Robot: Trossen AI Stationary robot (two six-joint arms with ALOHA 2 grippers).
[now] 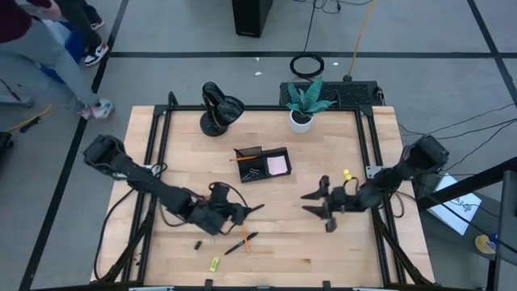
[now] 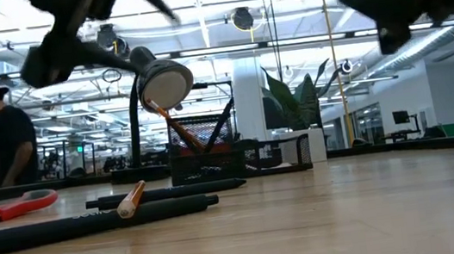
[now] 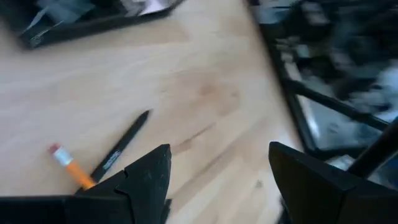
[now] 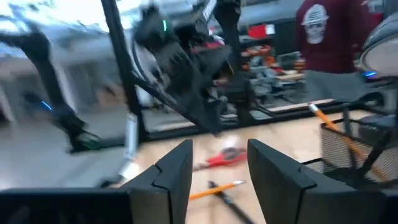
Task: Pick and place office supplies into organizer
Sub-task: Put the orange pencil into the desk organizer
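Note:
The black organizer [image 1: 261,162] stands mid-table with a pink sticky-note pad [image 1: 278,165] and an orange pencil [image 4: 323,118] in it. A black pen [image 3: 121,149] and an orange pencil [image 3: 71,165] lie crossed on the wood near the front edge [image 1: 241,242]. Red-handled scissors [image 2: 11,208] lie flat near them. A tiny black clip [image 1: 197,244] and a yellow-green piece [image 1: 215,263] lie at the front left. My left gripper [image 3: 219,149] hovers open high above and beyond the pen and pencil. My right gripper [image 4: 219,144] stands open right of centre [image 1: 306,202], nothing between its fingers.
A round black lamp [image 1: 218,107] and a white plant pot [image 1: 301,120] stand at the table's far edge. A small yellow item [image 1: 346,174] sits on my right arm. A person [image 4: 329,31] stands beyond the left side. Bare wood lies between the two grippers.

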